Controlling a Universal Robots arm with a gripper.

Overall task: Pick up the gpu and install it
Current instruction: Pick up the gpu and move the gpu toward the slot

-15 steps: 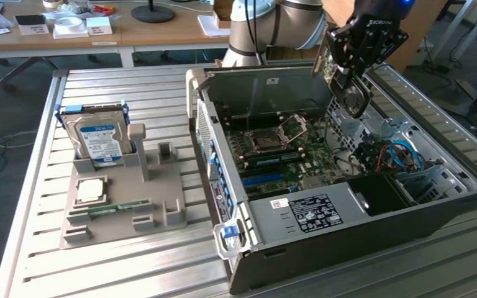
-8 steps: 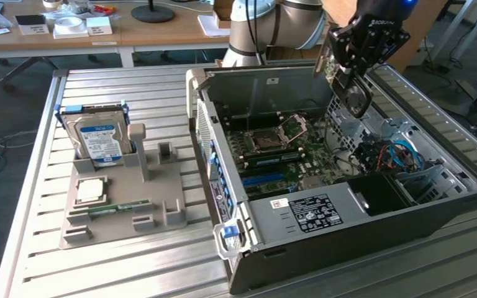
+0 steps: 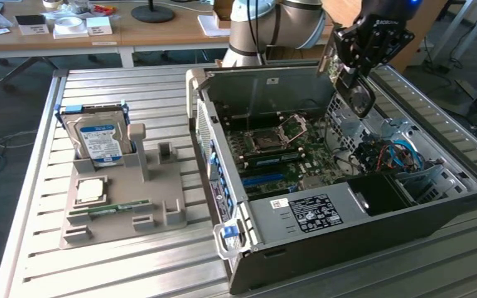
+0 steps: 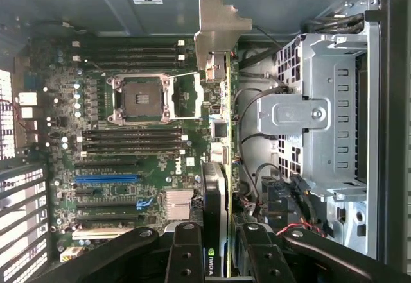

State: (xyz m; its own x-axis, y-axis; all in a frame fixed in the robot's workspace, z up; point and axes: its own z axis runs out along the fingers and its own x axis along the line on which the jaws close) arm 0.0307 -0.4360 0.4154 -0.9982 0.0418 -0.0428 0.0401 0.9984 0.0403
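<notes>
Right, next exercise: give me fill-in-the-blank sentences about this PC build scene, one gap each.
1. The gripper is shut on the ____.
2. It hangs over the ____ inside the open computer case.
3. The hard drive stands ____ in the grey holder.
Missing: gpu; motherboard; upright.

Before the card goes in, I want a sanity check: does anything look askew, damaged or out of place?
Nothing stands out. The gripper holds the gpu edge-on above the open case, clear of the motherboard. No damage shows.
</notes>
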